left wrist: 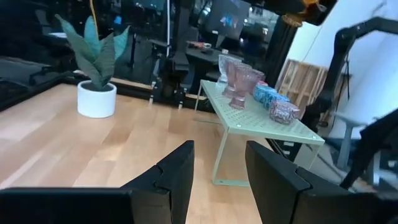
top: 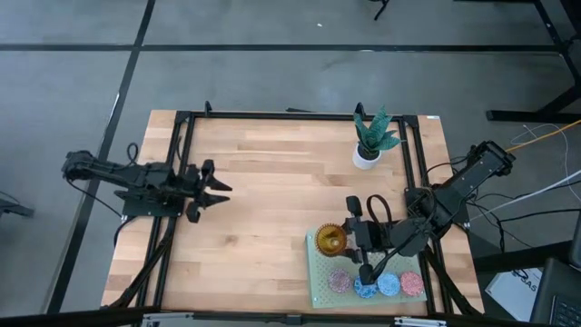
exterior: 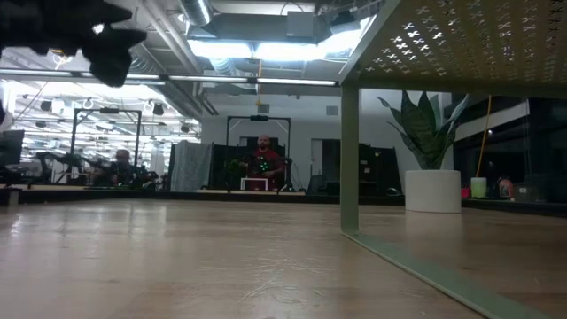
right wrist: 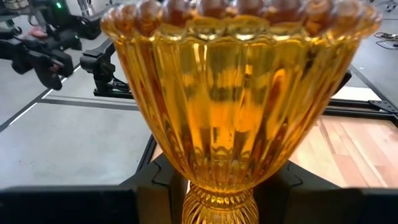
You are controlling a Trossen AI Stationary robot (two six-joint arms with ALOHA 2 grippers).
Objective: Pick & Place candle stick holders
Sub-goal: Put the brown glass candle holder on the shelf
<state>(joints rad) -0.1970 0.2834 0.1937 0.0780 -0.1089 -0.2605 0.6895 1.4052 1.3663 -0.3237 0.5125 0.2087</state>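
An amber glass candle stick holder (top: 330, 241) with a ribbed bowl fills the right wrist view; my right gripper (top: 350, 240) is shut on it over the far left corner of the pale green perforated mat (top: 320, 272). Several more holders stand in a row on the mat's near side: pink (top: 339, 280), blue (top: 365, 289), light blue (top: 388, 285) and pink (top: 412, 285). My left gripper (top: 221, 193) hangs open over the table's left part, pointing level toward the mat, with nothing between its fingers (left wrist: 180, 174). My right gripper pinches the amber holder's narrow stem (right wrist: 217, 204), just under the bowl, between its two fingers. The fingers come from the table's right side, nearly level. The holder stands upright with its bowl above the fingers, held up over the mat.
A white pot with a green plant (top: 368, 145) stands at the far right of the table. The mat is a raised shelf on thin legs (exterior: 350, 159). Bare wood lies between the two arms. People sit in the room beyond the table (exterior: 264, 159).
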